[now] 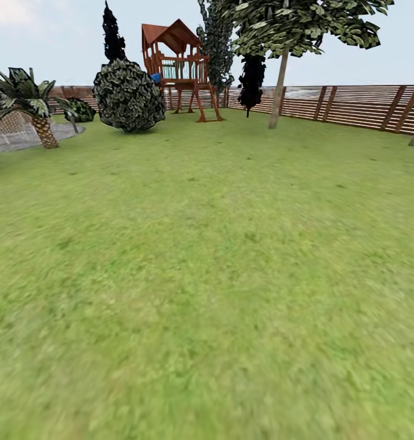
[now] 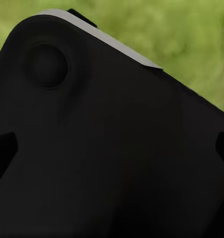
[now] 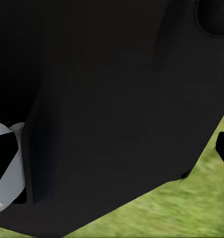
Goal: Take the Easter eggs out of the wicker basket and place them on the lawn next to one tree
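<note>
**TRANSIT PHASE: LAWN AHEAD, GRASP TARGETS NOT LOCATED**

**1. Scene.** The head view looks across a wide lawn (image 1: pixel 207 275) of short, bright green grass with a soft, mottled texture. A brown slatted wooden fence (image 1: pixel 353 105) closes the far side. Before it stands a tree (image 1: pixel 279 85) with a straight, smooth, pale grey-brown trunk and dark foliage speckled pale green-white. Also present: a red-brown wooden play tower (image 1: pixel 181 67), a rounded dark bush (image 1: pixel 128 95), and a scaly-trunked palm (image 1: pixel 38 116) at the edge of a grey gravel patch (image 1: pixel 23 137).

**2. Task items.** The 3 eggs and the basket cannot be located from these pictures. The pale-trunked tree is far off, well apart from the robot.

**3. Claws.** Each wrist view is blocked by a smooth, matte black housing with blurred grass behind. Opening width and any held load cannot be told for either claw.

**4. Handling judgement.** Expect the eggs to be light, rigid, smooth and prone to rolling. Grip across the widest middle band with moderate force. Expect the basket to be light and easily shifted; enter from above and avoid the rim.
</note>
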Tool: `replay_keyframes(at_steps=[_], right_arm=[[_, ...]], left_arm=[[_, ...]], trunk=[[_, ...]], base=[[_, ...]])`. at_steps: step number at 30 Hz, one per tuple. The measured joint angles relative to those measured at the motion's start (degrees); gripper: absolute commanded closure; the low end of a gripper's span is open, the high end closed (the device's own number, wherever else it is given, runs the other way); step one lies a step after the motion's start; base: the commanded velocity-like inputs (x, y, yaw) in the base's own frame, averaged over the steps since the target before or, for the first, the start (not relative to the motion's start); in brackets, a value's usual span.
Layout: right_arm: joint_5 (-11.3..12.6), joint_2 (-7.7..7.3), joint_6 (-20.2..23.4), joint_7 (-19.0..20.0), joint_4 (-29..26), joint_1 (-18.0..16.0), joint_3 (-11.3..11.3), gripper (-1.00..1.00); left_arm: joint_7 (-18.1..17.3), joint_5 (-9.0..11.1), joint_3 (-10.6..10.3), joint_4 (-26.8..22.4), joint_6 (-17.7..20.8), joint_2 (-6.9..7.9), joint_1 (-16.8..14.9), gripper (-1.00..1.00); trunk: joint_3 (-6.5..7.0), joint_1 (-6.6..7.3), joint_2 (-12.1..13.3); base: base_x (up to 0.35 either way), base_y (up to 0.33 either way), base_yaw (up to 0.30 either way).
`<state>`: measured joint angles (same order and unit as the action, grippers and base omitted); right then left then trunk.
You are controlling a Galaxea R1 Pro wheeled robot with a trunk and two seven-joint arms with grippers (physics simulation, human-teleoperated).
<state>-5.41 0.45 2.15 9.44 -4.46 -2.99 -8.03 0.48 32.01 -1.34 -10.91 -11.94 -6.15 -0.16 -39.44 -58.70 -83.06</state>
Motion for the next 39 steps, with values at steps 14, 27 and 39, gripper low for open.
replay_keyframes(at_steps=[14, 27, 39], right_arm=[[0.0, 0.00, 0.0, 0.0, 0.0, 0.0, 0.0, -1.00], [0.0, 0.00, 0.0, 0.0, 0.0, 0.0, 0.0, -1.00], [0.0, 0.00, 0.0, 0.0, 0.0, 0.0, 0.0, -1.00]], left_arm=[[0.0, 0.0, 0.0, 0.0, 0.0, 0.00, 0.0, -1.00], [0.0, 0.0, 0.0, 0.0, 0.0, 0.00, 0.0, -1.00], [0.0, 0.1, 0.0, 0.0, 0.0, 0.00, 0.0, -1.00]], trunk=[[0.00, 0.00, 0.0], [0.00, 0.00, 0.0], [0.00, 0.00, 0.0]], base=[[0.343, 0.000, 0.000], [0.343, -0.014, 0.000], [0.343, -0.082, 0.000]])
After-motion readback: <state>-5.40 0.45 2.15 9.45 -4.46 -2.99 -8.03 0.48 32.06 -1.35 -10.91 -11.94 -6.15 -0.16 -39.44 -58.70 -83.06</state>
